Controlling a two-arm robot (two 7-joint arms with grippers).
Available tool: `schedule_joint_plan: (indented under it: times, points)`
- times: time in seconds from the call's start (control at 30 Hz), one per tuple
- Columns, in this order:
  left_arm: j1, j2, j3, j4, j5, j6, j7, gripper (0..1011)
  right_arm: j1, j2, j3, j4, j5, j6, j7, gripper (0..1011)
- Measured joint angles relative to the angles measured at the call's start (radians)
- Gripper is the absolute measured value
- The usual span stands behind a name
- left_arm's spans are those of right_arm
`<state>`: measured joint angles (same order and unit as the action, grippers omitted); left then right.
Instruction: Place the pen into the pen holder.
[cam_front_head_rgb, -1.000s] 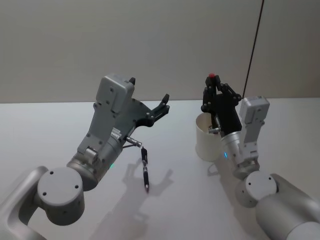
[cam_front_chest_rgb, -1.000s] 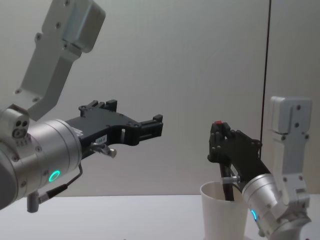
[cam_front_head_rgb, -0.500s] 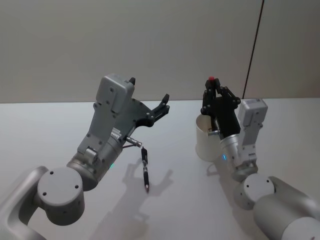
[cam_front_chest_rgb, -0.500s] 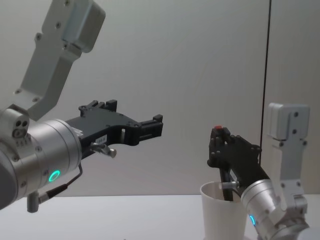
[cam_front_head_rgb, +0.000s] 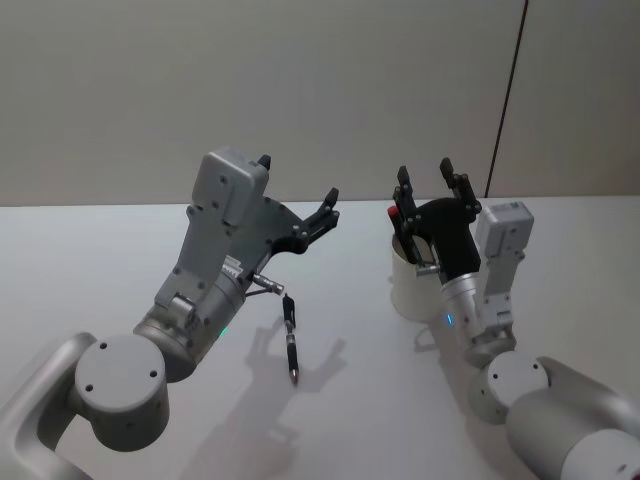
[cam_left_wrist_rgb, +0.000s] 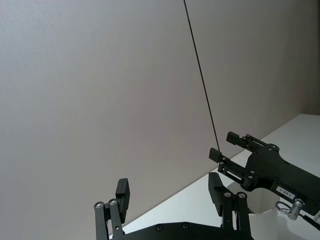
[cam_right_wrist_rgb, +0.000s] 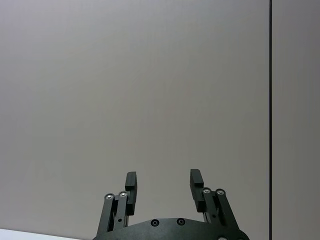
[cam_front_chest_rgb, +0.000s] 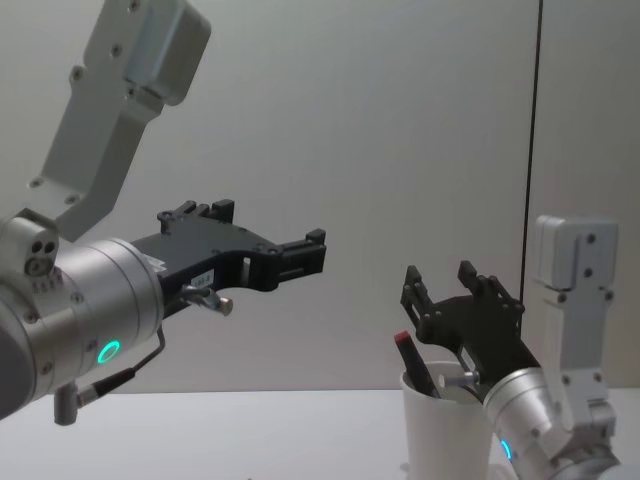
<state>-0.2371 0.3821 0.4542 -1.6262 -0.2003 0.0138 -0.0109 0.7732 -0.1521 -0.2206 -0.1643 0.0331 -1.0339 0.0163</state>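
A black pen (cam_front_head_rgb: 396, 217) with a red tip (cam_front_chest_rgb: 401, 338) stands tilted inside the pen holder (cam_front_head_rgb: 409, 288), a white paper cup (cam_front_chest_rgb: 445, 432), leaning on its rim. My right gripper (cam_front_head_rgb: 425, 175) hovers just above the cup, open, with nothing between its fingers (cam_right_wrist_rgb: 196, 181); from the chest it sits over the rim (cam_front_chest_rgb: 438, 275). A second black pen (cam_front_head_rgb: 290, 338) lies flat on the table in front of my left arm. My left gripper (cam_front_head_rgb: 325, 205) hangs raised and open, left of the cup (cam_front_chest_rgb: 315, 250), its fingers (cam_left_wrist_rgb: 123, 192) spread wide.
The white table (cam_front_head_rgb: 100, 260) stretches around the cup and the lying pen. A plain wall stands behind, with a thin dark vertical line (cam_front_head_rgb: 505, 100) on its right part. In the left wrist view my right gripper (cam_left_wrist_rgb: 260, 167) appears farther off.
My right gripper was shut on the pen above the cup; it has now opened. The pen has dropped into the cup and leans on the rim. The left arm stayed still.
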Motion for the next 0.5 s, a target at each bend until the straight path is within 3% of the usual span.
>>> schedule_joint_plan:
  times: [0.3, 0.5]
  points:
    - [0.0, 0.0, 0.0, 0.0, 0.0, 0.0, 0.0, 1003, 0.002, 0.004, 0.013, 0.004, -0.003, -0.008, 0.012, 863]
    - [0.0, 0.0, 0.0, 0.0, 0.0, 0.0, 0.0, 1003, -0.056, 0.019, 0.026, -0.114, -0.001, 0.053, 0.042, 1001]
